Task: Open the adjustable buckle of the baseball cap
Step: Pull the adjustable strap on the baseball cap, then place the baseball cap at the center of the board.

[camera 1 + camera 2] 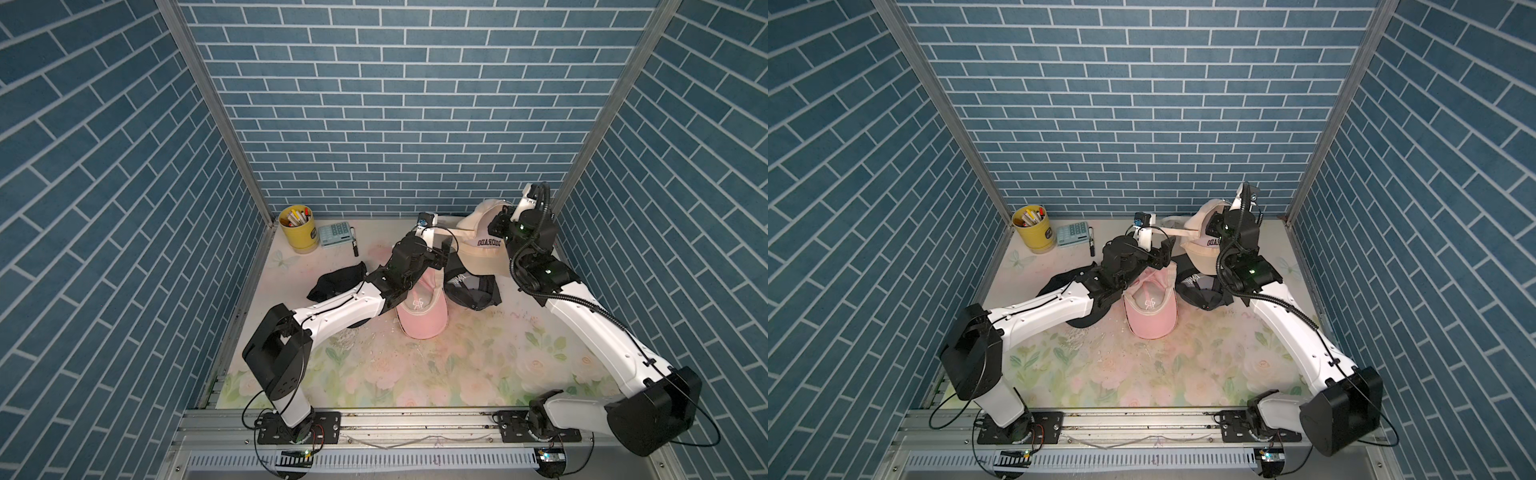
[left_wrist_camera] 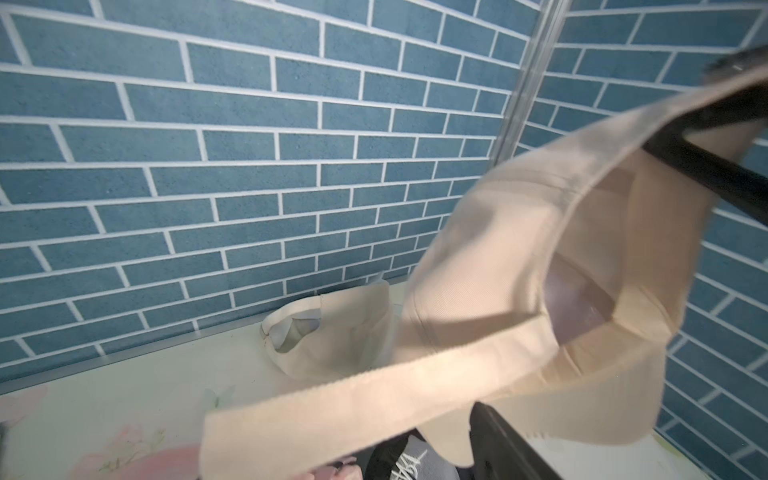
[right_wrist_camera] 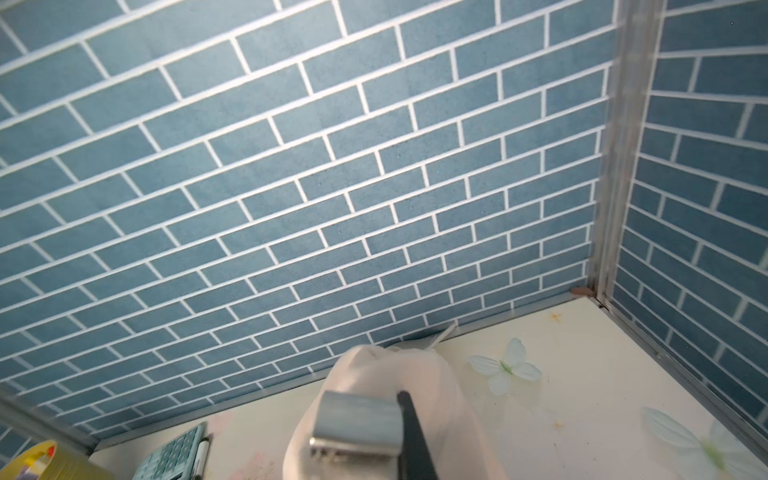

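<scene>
While right gripper (image 1: pixel 500 225) sits clamped on beige cap (image 1: pixel 478 245) by its metal buckle (image 3: pixel 357 419), raised at table (image 1: pixel 415 374) 1 o'clock | left gripper (image 1: pixel 442 248) jaws apart, strap (image 2: pixel 332 399) slack across them, trailing toward 9 | strap looks freed | advice: back left out toward 7, no snagging.

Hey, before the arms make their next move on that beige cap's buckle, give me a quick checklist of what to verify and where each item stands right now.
1. Hold: right gripper shut on the beige cap: ok.
2. Other arm: left gripper open: ok.
3. Free end of the strap unheld: ok.
4. Strap fully out of the metal buckle: cannot tell.
5. The pink cap lies apart from the held cap: ok.
</scene>
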You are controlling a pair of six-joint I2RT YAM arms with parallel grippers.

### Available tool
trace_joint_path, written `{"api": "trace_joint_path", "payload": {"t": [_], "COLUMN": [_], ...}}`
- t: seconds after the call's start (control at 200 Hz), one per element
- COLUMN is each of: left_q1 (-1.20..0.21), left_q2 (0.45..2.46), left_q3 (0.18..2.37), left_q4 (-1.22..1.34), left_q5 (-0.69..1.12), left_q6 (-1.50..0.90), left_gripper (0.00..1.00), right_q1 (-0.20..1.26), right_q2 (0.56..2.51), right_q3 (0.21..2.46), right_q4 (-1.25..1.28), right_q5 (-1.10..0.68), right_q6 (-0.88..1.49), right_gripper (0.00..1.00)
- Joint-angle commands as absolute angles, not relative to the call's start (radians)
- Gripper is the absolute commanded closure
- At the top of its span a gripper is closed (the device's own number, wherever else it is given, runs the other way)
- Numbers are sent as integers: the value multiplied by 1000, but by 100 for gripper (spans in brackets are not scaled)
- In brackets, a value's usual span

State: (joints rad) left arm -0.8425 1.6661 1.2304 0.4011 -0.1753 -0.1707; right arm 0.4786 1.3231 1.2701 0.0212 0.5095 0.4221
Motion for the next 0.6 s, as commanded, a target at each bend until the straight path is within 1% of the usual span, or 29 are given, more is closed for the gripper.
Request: {"api": "trace_joint_path", "payload": {"t": [0.0,0.145,0.34,0.46,0.59], "left_q1": [-905,-938,-953,-960,-979], "left_q2": [1635,1691,1749,1797,1878], "left_q3": [1177,1187,1158,1143,1202], "left_q4": [525,586,752,824,823], "left_q5": [-68,3,101,97,82], "left_q6": [-67,-89,-110,-124,-90], "left_gripper": [25,24,21,20,20], "right_q1": [508,533,579,600,627], "right_q2": [1379,1446,1523,1565,1604], "right_q3": [1370,1479,1597,1675,1744], "right_q4": [-106,-254,-395,-511,-580], "right_q5": [738,881,981,1038,1079], "right_q6": [549,694,801,883,916], "right_gripper": [100,100,100,100,100]}}
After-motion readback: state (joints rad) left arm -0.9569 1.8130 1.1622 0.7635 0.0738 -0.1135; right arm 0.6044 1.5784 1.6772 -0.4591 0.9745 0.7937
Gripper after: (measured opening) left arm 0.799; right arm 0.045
